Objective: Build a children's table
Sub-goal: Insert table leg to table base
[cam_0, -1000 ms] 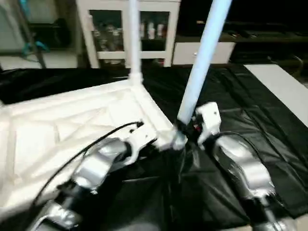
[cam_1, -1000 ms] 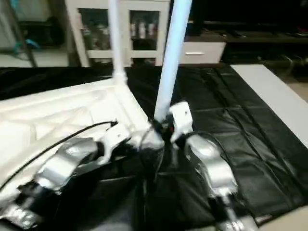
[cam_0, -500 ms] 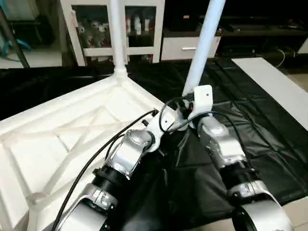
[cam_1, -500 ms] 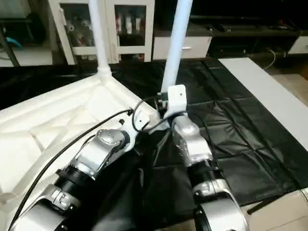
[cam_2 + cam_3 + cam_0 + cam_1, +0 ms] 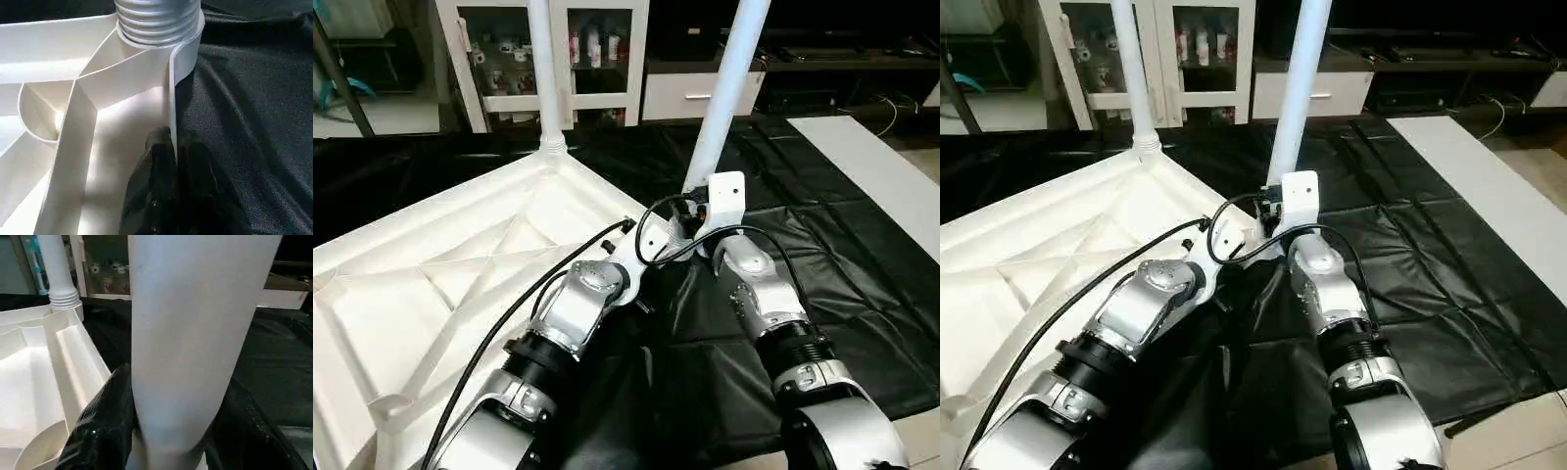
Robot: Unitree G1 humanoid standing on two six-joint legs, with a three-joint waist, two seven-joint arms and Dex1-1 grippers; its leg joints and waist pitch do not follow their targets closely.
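right gripper [image 5: 171, 431] clamps the leaning leg [image 5: 729, 88]; left gripper [image 5: 171, 161] pinches the tabletop [image 5: 460, 284] rim; leg could cross-thread in its socket

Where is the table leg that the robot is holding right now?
The held leg rises, leaning, from the near corner of the upturned tabletop, in the head view's middle, with the right gripper closed around it, right of the already fitted leg.
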